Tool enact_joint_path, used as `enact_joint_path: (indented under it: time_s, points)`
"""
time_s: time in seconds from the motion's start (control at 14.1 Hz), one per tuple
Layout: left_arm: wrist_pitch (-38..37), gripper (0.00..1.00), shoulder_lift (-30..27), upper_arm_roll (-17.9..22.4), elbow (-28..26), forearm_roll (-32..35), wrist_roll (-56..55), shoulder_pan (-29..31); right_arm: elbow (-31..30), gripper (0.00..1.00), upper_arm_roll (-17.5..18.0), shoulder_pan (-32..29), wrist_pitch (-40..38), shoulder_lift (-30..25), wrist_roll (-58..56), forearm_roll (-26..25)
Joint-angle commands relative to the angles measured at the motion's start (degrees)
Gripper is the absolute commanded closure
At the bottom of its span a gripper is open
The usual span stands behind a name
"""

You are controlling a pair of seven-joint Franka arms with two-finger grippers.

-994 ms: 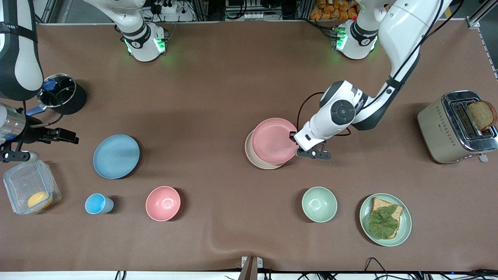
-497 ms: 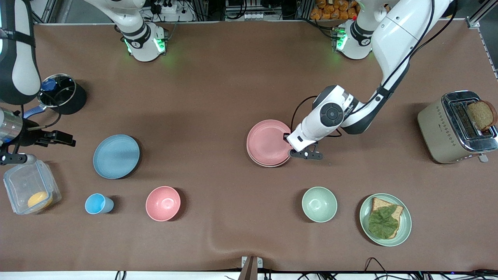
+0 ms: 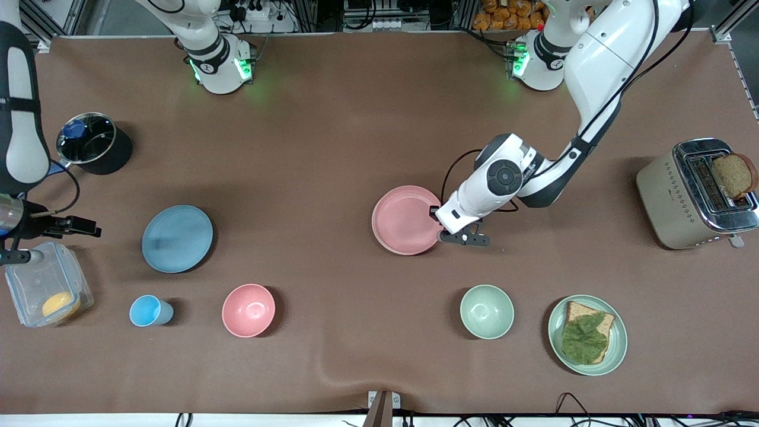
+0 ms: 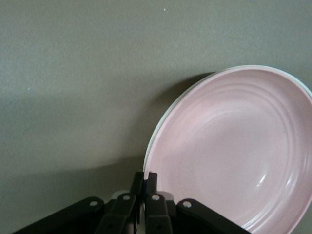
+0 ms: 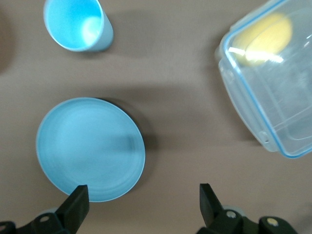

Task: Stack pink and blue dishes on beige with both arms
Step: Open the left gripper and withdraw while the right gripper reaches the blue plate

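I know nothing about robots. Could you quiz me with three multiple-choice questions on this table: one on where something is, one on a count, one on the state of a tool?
1. Where is the flat round pale pink plate?
A. on the cream-beige plate
B. in the toaster
C. under the cup

2. How many deep bowls stand on the table?
A. one
B. two
C. four

3. The right tool is
A. open
B. gripping the flat round light blue plate
C. holding a cup

Answers: 1 A, a pale rim shows beneath it. 2 B, one pink bowl, one green bowl. 3 A, its fingers stand apart, holding nothing.

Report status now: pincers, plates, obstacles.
Left pincer shut on pink plate, sitting on beige plate. Right pincer open, over table beside blue plate. Nothing blocking.
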Motion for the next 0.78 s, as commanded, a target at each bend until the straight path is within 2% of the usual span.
enact_joint_path:
  time_s: [0.0, 0.07, 0.21, 0.36, 0.57, 0.71]
  points:
    - [0.60, 0.04, 1.43, 0.31, 1.87, 2.28, -3.23, -0.64, 0.63, 0.00, 1.18, 0.09, -0.25, 3.33, 0.50, 0.54]
    - [0.51, 0.00, 1.00, 0.31, 1.87, 2.28, -4.55, -0.64, 0.28, 0.00, 1.18, 0.18, 0.10, 5.25, 0.59, 1.59]
    - [-0.01, 0.00, -1.71, 0.23, 1.87, 2.37, -5.26, 0.40, -0.07, 0.00, 1.09, -0.08, 2.46, 8.34, 0.50, 4.14]
    - [-4.55, 0.00, -9.25, 0.14, 2.13, 2.37, -4.83, 3.91, -0.08, 0.00, 1.09, 0.27, 3.61, 10.27, 0.50, 4.14]
    - [-13.09, 0.00, -21.56, -0.21, 3.36, 2.20, -4.04, 12.61, -0.95, 0.00, 1.09, 0.62, 5.72, 12.48, 0.50, 4.23]
    - [-19.40, 0.00, -27.10, -0.13, 5.28, 1.49, -4.03, 14.47, -2.61, 0.00, 1.18, 0.71, 8.26, 12.83, 0.50, 4.23]
